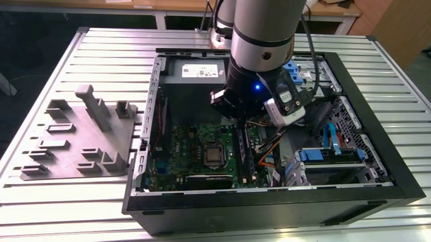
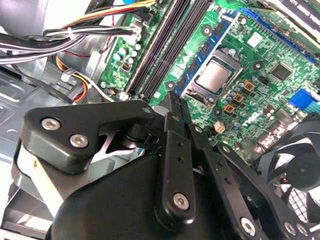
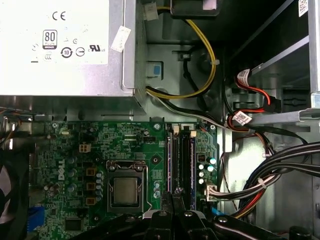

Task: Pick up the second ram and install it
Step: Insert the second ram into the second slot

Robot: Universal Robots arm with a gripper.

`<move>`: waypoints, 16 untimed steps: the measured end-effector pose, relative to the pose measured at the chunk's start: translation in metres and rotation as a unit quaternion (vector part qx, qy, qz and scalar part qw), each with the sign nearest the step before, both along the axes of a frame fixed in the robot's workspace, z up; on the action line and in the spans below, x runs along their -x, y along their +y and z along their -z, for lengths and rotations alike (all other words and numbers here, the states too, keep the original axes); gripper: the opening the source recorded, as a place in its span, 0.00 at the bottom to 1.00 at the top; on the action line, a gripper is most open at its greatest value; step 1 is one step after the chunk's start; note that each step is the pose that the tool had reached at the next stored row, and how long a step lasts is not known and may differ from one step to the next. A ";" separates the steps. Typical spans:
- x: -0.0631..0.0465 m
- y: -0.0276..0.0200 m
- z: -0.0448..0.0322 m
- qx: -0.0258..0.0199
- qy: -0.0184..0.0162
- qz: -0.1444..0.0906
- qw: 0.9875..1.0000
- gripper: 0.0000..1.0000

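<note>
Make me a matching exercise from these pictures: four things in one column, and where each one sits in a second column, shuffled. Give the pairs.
Things
1. grey power supply box
2. grey moulded fixture
3. processor socket
4. gripper

Places
A. on the slatted table, outside the computer case
B. close over the long black slots
C. on the green motherboard
D. inside the case, at the end farthest from the exterior view's camera

Pairs: 1-D, 2-A, 3-C, 4-B
</note>
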State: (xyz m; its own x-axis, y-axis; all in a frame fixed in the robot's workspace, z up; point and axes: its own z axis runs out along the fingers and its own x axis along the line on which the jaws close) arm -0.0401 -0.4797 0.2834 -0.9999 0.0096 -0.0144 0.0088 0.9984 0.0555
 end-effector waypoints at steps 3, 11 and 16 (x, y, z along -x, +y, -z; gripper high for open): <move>-0.001 0.0000 0.0024 0.000 0.000 0.000 1.000 0.12; -0.004 0.0000 0.0095 0.000 0.000 0.000 1.000 0.12; -0.004 -0.0001 0.0147 0.000 0.000 0.000 1.000 0.12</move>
